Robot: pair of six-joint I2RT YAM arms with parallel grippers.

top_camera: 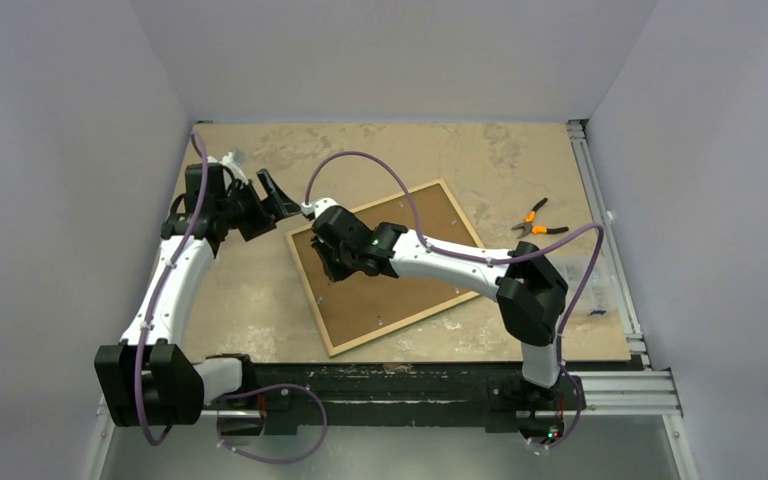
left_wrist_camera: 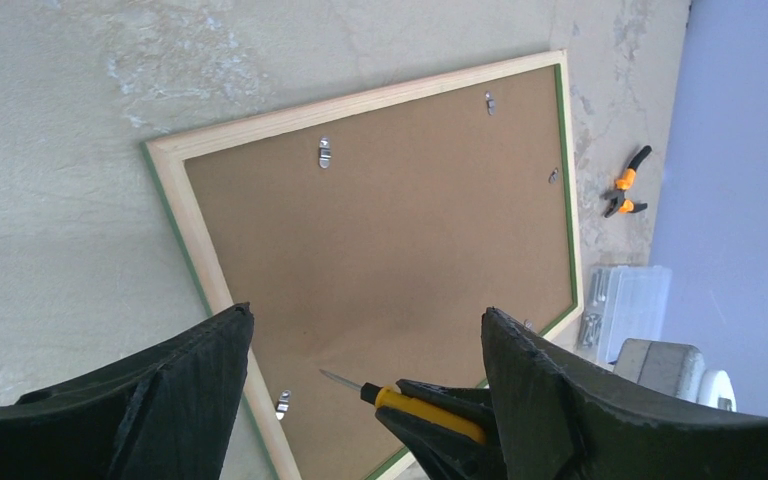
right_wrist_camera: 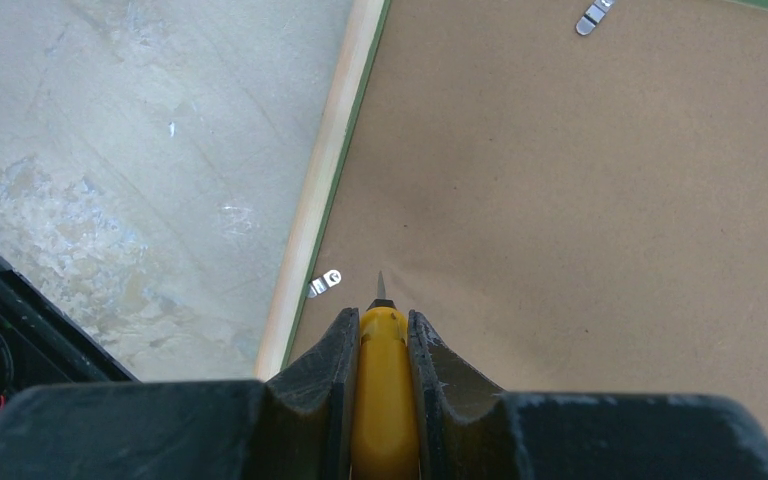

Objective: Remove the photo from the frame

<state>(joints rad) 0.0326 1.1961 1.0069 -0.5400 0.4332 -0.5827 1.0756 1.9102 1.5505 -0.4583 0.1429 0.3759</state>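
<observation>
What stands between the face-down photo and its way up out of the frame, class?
Small metal tabs along the frame lie over the photo's brown back, pinning it in. The one nearest the right gripper's screwdriver tip sits just inside the rim.

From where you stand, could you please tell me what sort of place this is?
Probably a robot lab's enclosed test bench: plain pale walls box in a worn tabletop, aluminium rails edge it, and orange-handled pliers lie on it.
</observation>
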